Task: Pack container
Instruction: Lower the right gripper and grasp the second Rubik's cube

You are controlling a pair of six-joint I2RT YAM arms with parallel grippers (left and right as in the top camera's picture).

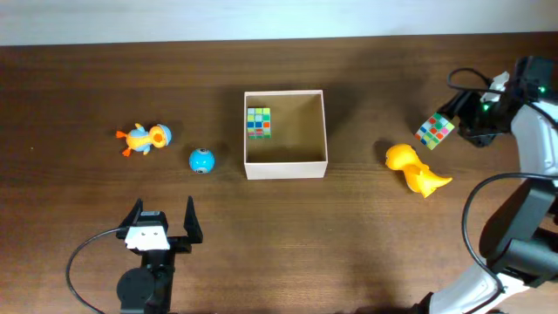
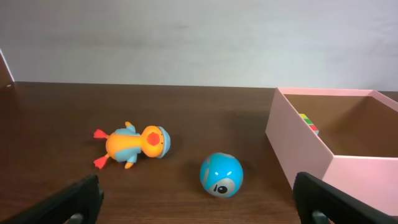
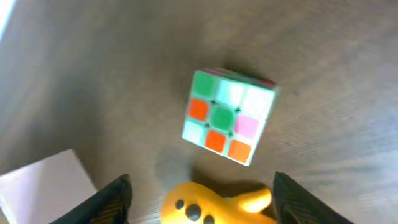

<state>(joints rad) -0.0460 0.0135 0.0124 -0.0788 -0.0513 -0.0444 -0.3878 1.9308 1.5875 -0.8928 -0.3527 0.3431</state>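
Note:
The container (image 1: 285, 167), a white-walled box with a tan inside, stands at mid-table and holds a colour cube (image 1: 259, 122). A second colour cube (image 1: 435, 129) lies right of it, with a yellow toy (image 1: 417, 168) beside it. My right gripper (image 1: 464, 118) is open just right of that cube. In the right wrist view the cube (image 3: 228, 116) lies ahead of the open fingers (image 3: 202, 202) and the yellow toy (image 3: 217, 202) shows between them. My left gripper (image 1: 163, 218) is open and empty at the front left.
An orange and blue duck toy (image 1: 146, 138) and a blue ball (image 1: 201, 160) lie left of the container. In the left wrist view the duck (image 2: 134, 144), the ball (image 2: 221, 175) and the container's wall (image 2: 298, 143) are ahead of the open fingers (image 2: 199, 205).

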